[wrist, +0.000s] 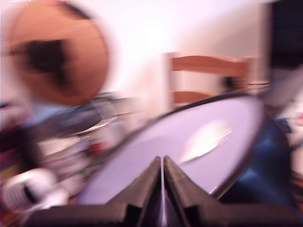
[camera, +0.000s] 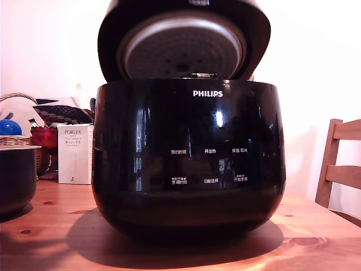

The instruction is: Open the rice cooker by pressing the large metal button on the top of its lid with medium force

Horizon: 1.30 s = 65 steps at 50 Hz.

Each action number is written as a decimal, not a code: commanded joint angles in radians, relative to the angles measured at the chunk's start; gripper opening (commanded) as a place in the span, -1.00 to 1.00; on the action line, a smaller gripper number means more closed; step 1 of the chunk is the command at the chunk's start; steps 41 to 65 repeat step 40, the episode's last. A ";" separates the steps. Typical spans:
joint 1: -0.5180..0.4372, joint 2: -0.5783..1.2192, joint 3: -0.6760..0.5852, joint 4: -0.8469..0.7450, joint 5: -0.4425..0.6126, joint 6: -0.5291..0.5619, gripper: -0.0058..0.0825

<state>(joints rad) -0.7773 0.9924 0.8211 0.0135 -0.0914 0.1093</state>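
Observation:
The rice cooker (camera: 189, 164), glossy black with a white PHILIPS logo, stands in the middle of the wooden table (camera: 316, 243). Its lid (camera: 183, 39) is swung up and back, showing the pale perforated inner disc (camera: 180, 53). A small metallic piece (camera: 198, 2) shows at the lid's upper edge. My gripper does not show in the exterior view. In the blurred wrist view, my gripper (wrist: 163, 161) has its black fingers pressed together with nothing between them. It hangs just over the lid's shiny outer surface (wrist: 199, 146).
At the exterior view's left stand a smaller dark pot (camera: 17, 178) with a pale rim, a white PORLEX box (camera: 74, 153) and a wicker basket (camera: 20, 138). A wooden chair (camera: 341, 164) stands at that view's right. The chair (wrist: 208, 66) also appears in the wrist view.

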 commanded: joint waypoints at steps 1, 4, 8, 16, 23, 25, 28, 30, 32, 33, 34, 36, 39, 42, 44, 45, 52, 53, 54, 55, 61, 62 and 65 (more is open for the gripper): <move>0.033 -0.031 -0.026 -0.014 -0.013 0.004 -0.92; 0.070 -0.056 -0.026 -0.037 -0.025 0.004 -0.92; 0.122 -0.085 -0.026 -0.062 -0.029 0.005 -0.92; 0.232 -0.142 -0.026 -0.119 -0.034 0.005 -0.92; 0.319 -0.185 -0.026 -0.163 -0.048 0.004 -0.92; 0.340 -0.196 -0.026 -0.171 -0.048 0.004 -0.92; 0.367 -0.209 -0.026 -0.175 -0.048 0.004 -0.92; 0.381 -0.216 -0.026 -0.176 -0.048 0.004 -0.92; 0.393 -0.222 -0.026 -0.177 -0.048 0.004 -0.92; 0.397 -0.224 -0.026 -0.177 -0.048 0.004 -0.92; 0.401 -0.227 -0.026 -0.177 -0.048 0.004 -0.92; 0.406 -0.229 -0.026 -0.177 -0.048 0.004 -0.92; 0.409 -0.231 -0.026 -0.178 -0.048 0.004 -0.92; 0.409 -0.233 -0.026 -0.179 -0.048 0.004 -0.92; 0.409 -0.233 -0.026 -0.179 -0.048 0.004 -0.92; 0.409 -0.233 -0.026 -0.179 -0.048 0.004 -0.92; 0.409 -0.233 -0.026 -0.179 -0.048 0.004 -0.92; 0.409 -0.233 -0.026 -0.179 -0.048 0.004 -0.92; 0.409 -0.233 -0.026 -0.179 -0.048 0.004 -0.92; 0.409 -0.233 -0.026 -0.179 -0.048 0.004 -0.92; 0.409 -0.233 -0.026 -0.179 -0.048 0.004 -0.92; 0.409 -0.233 -0.026 -0.179 -0.048 0.004 -0.92; 0.409 -0.233 -0.026 -0.179 -0.048 0.004 -0.92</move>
